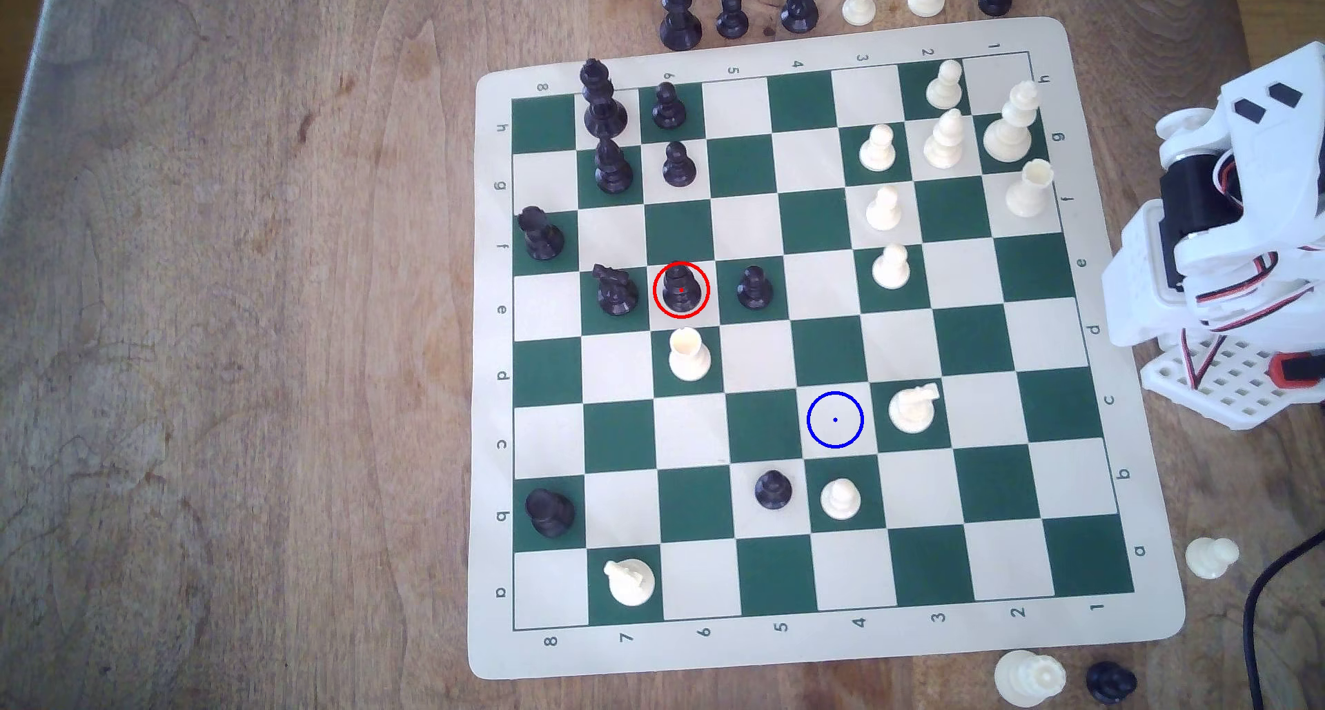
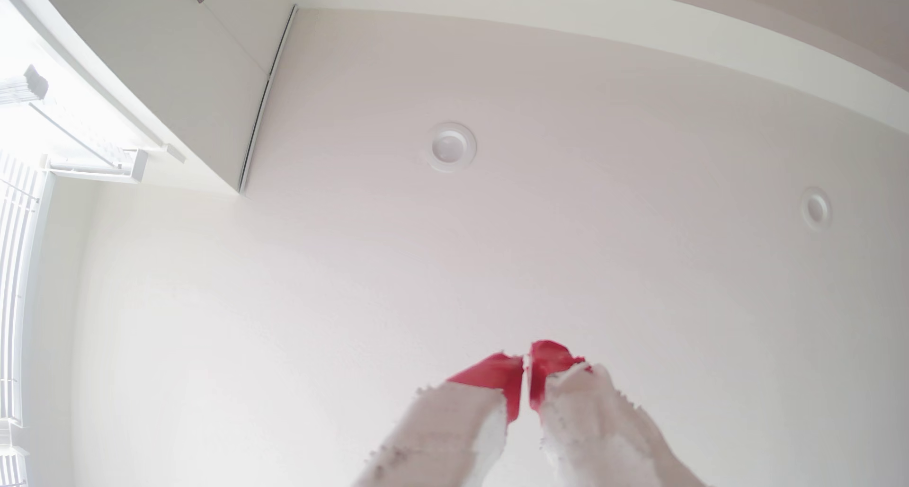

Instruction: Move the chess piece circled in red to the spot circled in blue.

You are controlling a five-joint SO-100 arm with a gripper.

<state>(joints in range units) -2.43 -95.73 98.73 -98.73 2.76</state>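
Basically not started: gripper (image 2: 527, 369) pinched closed w/ nothing in it, aimed at ceiling, so spread jaws, drop straight onto the chess piece (image 1: 680, 289), avoiding the knight (image 1: 614, 291) & white rook (image 1: 688, 355).

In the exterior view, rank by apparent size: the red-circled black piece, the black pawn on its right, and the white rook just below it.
1. White rook, largest.
2. Red-circled black piece.
3. Black pawn, smallest, only slightly; the view foreshortens heights, so treat this last ranking as unsure.
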